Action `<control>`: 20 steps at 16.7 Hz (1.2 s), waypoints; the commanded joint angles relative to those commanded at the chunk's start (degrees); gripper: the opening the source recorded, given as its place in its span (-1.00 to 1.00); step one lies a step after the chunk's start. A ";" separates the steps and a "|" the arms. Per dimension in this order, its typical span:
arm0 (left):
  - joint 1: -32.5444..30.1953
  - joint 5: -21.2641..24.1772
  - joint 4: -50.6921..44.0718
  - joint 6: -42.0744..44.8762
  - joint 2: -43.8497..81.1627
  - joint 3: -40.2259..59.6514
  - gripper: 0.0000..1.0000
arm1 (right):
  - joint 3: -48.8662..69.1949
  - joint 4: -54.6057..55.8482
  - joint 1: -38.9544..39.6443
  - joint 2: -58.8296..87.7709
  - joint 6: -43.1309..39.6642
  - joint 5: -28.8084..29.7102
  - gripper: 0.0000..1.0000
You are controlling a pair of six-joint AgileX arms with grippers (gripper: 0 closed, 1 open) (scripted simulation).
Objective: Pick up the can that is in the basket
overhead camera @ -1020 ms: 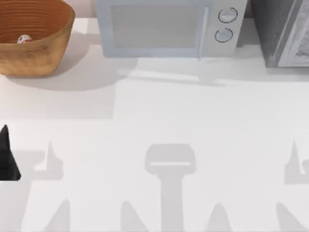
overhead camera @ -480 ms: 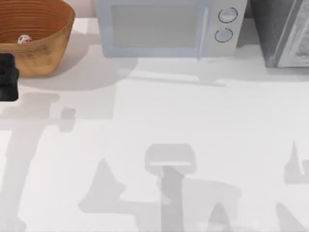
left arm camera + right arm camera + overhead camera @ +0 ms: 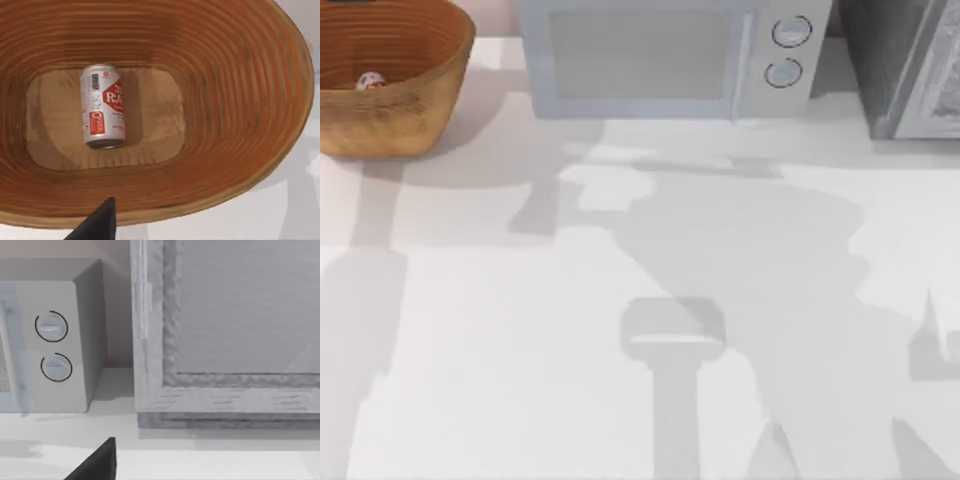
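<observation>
The can [image 3: 102,106] lies on its side on the floor of the basket [image 3: 240,100], my left gripper [image 3: 100,222] above it — whether its fingers are apart I cannot tell — so I should descend straight, fingers across the can's round body.

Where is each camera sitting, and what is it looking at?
Top view: above the table, looking down at the basket and microwave; arm shadows only.
Left wrist view: over the basket, facing down at the can lying on its side; a dark fingertip shows.
Right wrist view: low, facing the microwave; a dark fingertip shows.
Top and left wrist views share basket and can.
</observation>
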 joint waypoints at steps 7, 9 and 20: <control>2.84 1.36 -14.89 1.35 34.44 35.40 1.00 | 0.00 0.00 0.00 0.00 0.00 0.00 1.00; 3.39 1.52 -17.88 1.48 40.96 41.71 1.00 | 0.00 0.00 0.00 0.00 0.00 0.00 1.00; 3.39 1.62 -20.37 1.41 46.45 47.80 1.00 | 0.00 0.00 0.00 0.00 0.00 0.00 1.00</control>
